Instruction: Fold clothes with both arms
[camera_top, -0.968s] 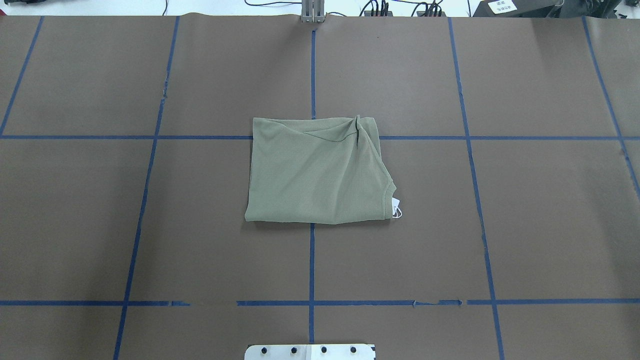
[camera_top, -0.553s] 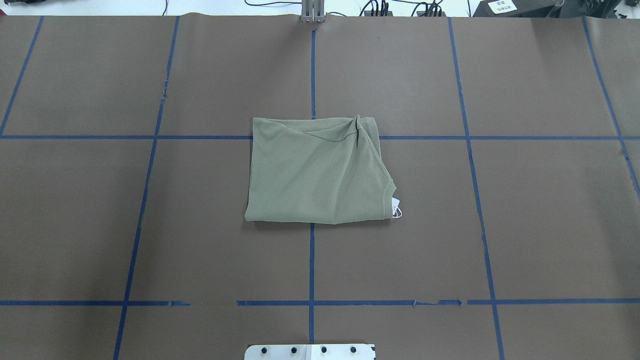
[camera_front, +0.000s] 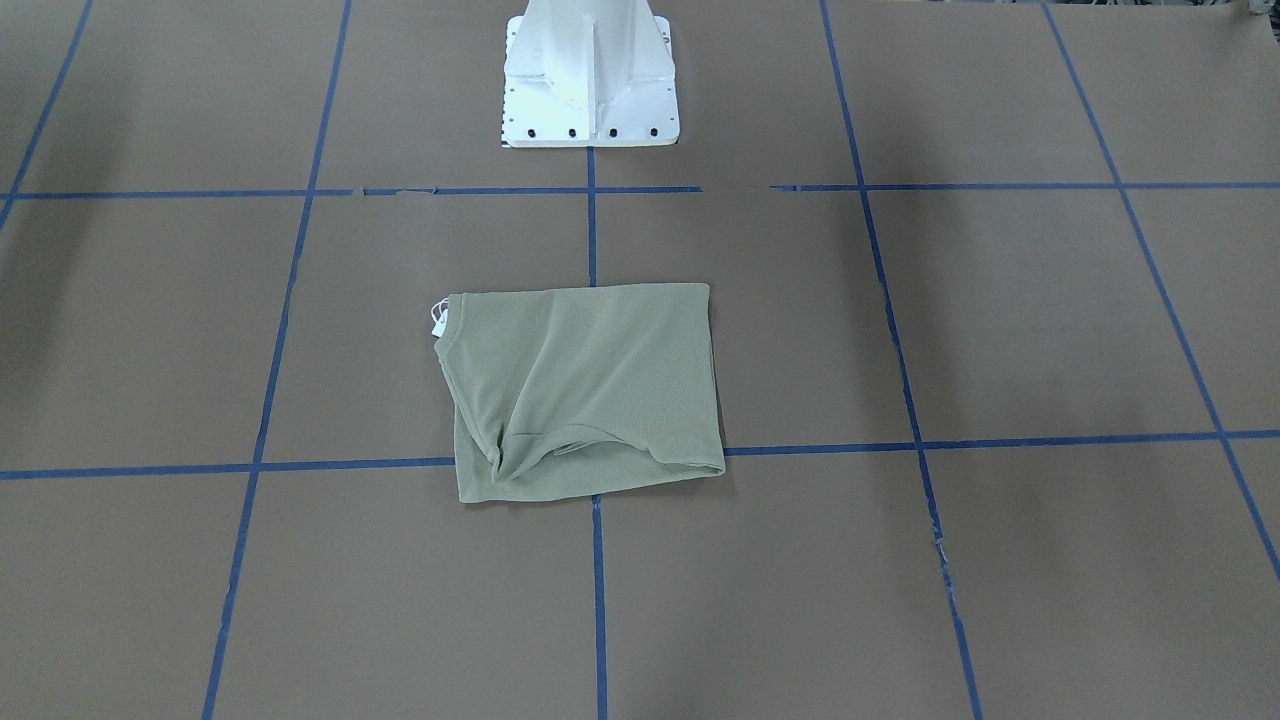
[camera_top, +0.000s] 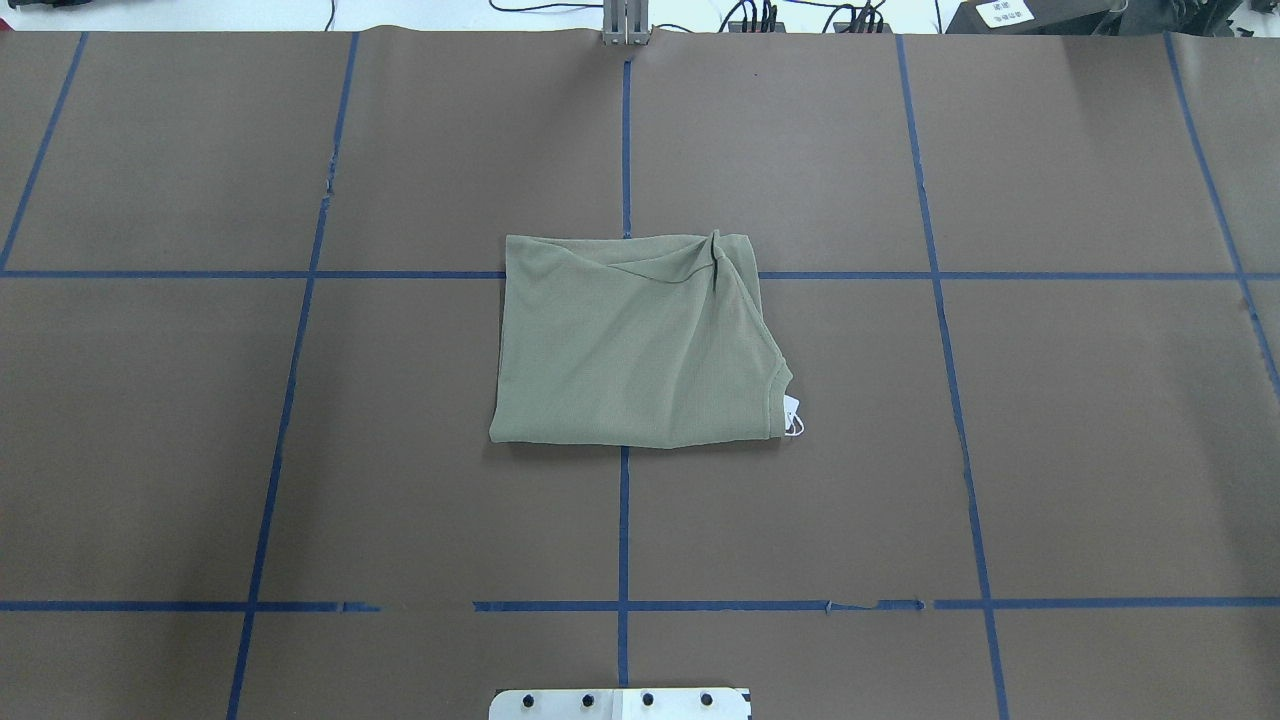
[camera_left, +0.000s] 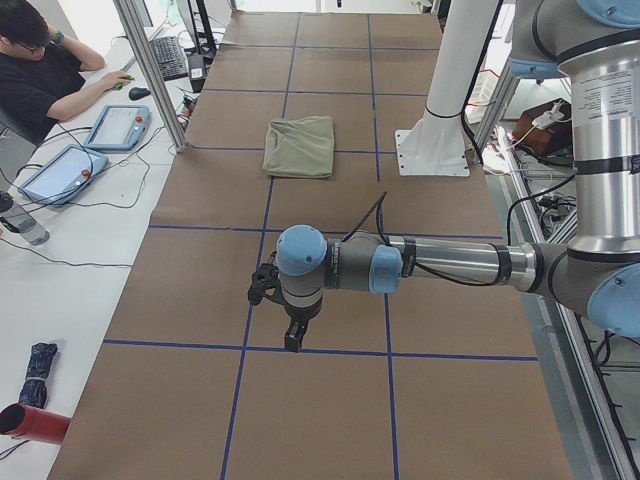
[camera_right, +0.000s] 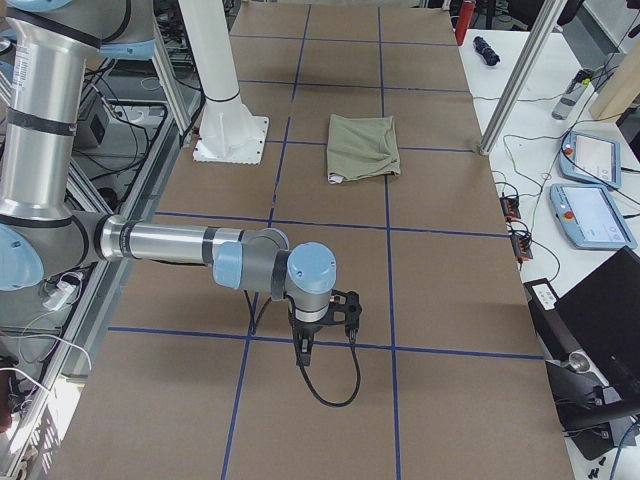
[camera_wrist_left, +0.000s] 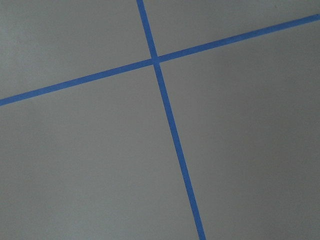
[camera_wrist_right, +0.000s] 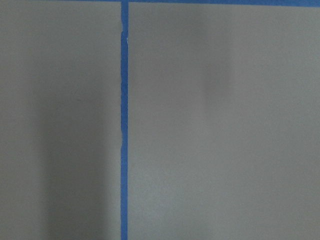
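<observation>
Out at the left end of the table (camera_top: 1100, 450) the left arm (camera_left: 440, 262) stretches out level. Its wrist is turned down, so the left gripper (camera_left: 291, 338) hangs low over the brown cover, close to a blue tape (camera_wrist_left: 155, 60) line. From that side angle its fingers are small and dark. I can't tell how far apart they stand, though nothing seems to be in them. Its wrist camera sees only bare cover and a crossing of tape.

In the middle, well apart from both arms, lies the shirt (camera_top: 630, 340). It is folded into a rough sage-green rectangle and sits flat across the centre tape line. It is a short way in front of the white pedestal base (camera_front: 590, 80). A twisted crease (camera_top: 715, 255) puckers its far right corner. The white hang tag (camera_top: 793, 415) pokes out at the near right corner, by the collar.

At the right end the right arm (camera_right: 170, 243) mirrors the other. The right gripper (camera_right: 303, 352) points down over a tape line, and its opening can't be read either.

A person (camera_left: 40, 80) sits at the bench beside the table.
</observation>
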